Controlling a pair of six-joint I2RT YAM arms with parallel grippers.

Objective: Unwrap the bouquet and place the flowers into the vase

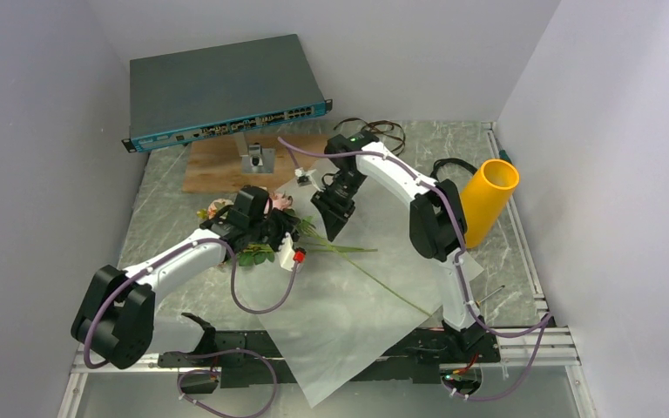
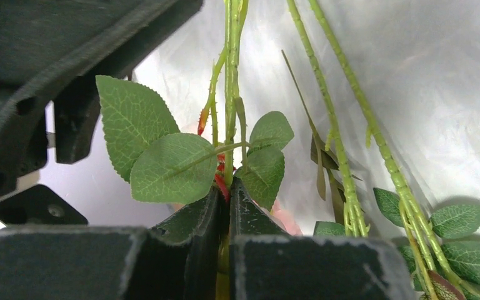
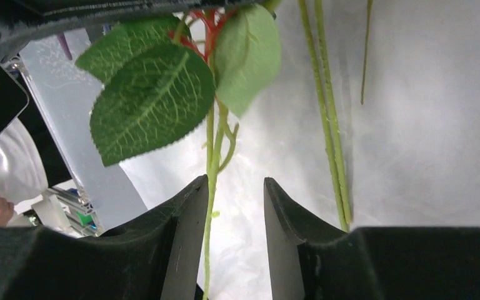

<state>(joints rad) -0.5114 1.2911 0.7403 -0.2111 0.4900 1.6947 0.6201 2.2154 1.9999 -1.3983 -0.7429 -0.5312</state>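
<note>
While the left gripper [image 2: 228, 203] is pressed together on one rose stem [image 2: 230, 94], just under a cluster of leaves [image 2: 162, 156], the right gripper [image 3: 234, 190] stands part-spread. What looks to be the same stem runs between its fingers, close against one inner face and not clamped.

Landmark: vase [image 1: 488, 198], upright, no stem showing above its rim.
- Flowers [image 1: 226, 209]: well to the left of the vase, with the blooms on the side farthest from it and the long stems trailing back toward its side.
- Paper sheet [image 1: 357, 305]: opened flat, left of the vase and nearer the arm bases.
- Both grippers: between the blooms and the vase, the right one closer to the vase.

Judgement: unwrapping looks done; one stem is being singled out for a pass from left to right.

Risks:
- The stem sits off-centre in the right jaws, so a closing pinch may squeeze it out sideways or kink it.
- If the left grip is not let go before the right arm lifts, the two arms pull against each other and the stem bends.
- The leaves may catch the neighbouring stems [image 3: 328, 125] and drag them along.
- A long stem swung toward the vase could tip the tall tube.
</note>
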